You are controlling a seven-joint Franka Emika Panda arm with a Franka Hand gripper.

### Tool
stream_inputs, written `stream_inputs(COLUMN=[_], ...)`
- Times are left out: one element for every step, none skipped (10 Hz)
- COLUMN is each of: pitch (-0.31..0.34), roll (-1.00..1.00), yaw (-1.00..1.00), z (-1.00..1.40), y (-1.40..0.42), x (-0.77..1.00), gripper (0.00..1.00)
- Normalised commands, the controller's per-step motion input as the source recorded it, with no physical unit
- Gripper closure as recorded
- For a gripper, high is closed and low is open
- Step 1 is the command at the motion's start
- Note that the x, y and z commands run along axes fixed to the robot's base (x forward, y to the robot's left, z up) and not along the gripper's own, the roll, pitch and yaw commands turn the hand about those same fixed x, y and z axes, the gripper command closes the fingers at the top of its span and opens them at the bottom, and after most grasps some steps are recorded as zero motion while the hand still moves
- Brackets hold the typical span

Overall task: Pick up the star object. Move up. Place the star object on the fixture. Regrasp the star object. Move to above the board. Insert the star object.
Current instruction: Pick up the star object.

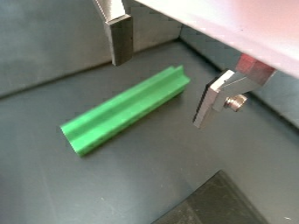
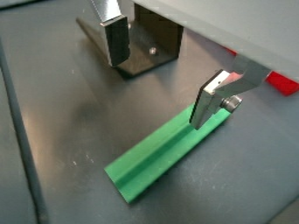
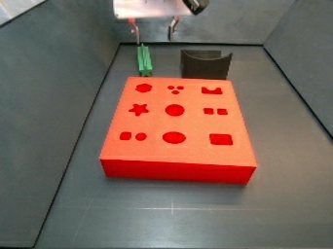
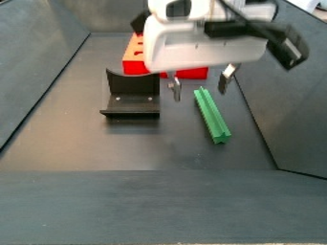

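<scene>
Star object (image 1: 126, 108) flat on floor beside fixture (image 4: 130, 95), untouched. Gripper (image 2: 163, 74) hovers over its far end, jaws spread, empty. Peg likely light, rigid, smooth-ribbed; pinch mid-length across flanks.

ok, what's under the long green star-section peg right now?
Only dark floor: the long green star-section peg lies flat on it, beside the black notched fixture. The open silver two-finger gripper hangs over one end. The strip directly beneath the peg is covered.
</scene>
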Motion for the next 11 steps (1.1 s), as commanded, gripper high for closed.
stream_inputs(pitch=[0.0,0.0,0.0,0.0,-0.057,0.0,0.0,-0.017,0.0,0.0,0.0], roll=[0.31,0.34,0.35,0.31,0.24,0.0,0.0,0.08,0.11,0.0,0.0], yaw=[0.19,0.05,-0.11,-0.23,-0.03,-0.01,-0.17,-0.25,-0.17,0.0,0.0], z=[-0.73,-0.71,-0.61,-0.59,-0.18,0.0,0.0,0.0,-0.02,0.0,0.0], y=[-0.07,-0.21,-0.3,-0.39,-0.16,0.0,-0.29,-0.59,-0.44,0.0,0.0], x=[0.0,0.01,-0.29,-0.39,-0.02,0.0,-0.05,-0.25,-0.07,0.0,0.0], gripper=[0.0,0.0,0.0,0.0,0.0,0.0,0.0,0.0,0.0,1.0,1.0])
